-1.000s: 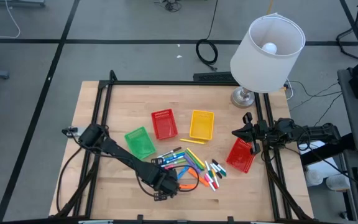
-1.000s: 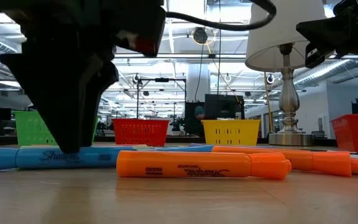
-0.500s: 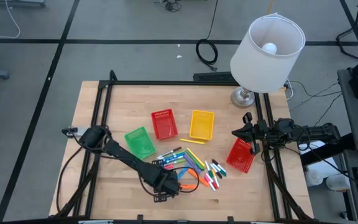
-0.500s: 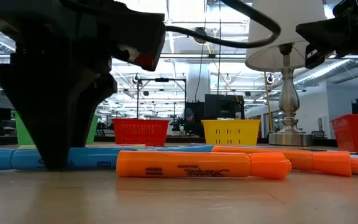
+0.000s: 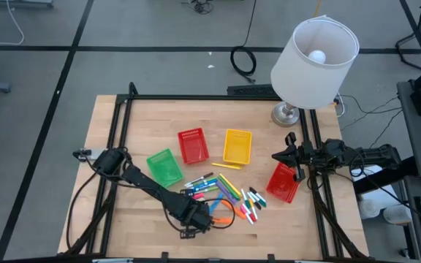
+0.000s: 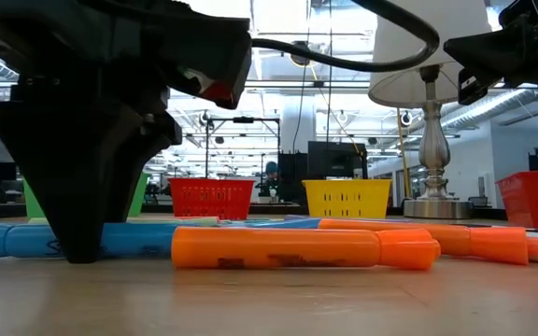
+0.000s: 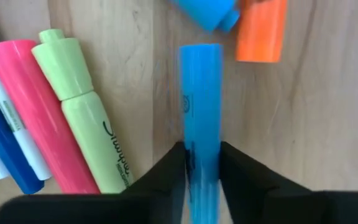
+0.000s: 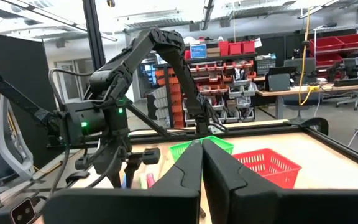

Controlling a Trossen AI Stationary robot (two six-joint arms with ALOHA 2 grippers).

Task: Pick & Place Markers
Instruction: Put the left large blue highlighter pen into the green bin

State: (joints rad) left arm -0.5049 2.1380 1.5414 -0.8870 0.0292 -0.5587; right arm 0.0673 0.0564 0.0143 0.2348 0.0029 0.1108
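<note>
One bright blue plastic marker [image 7: 200, 112] lies flat on the pale wooden table [image 5: 123, 131], clasped between the fingers of the left gripper [image 7: 202, 163], beside the loose marker pile [image 5: 229, 196]. Right gripper [image 8: 202, 163], clenched and empty, hangs above the red mesh basket [image 5: 283, 183].

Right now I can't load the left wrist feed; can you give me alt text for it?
The left gripper has its two dark fingers closed against the sides of a blue marker lying on the wooden table. A green marker and a pink marker lie alongside, an orange marker just beyond.
</note>
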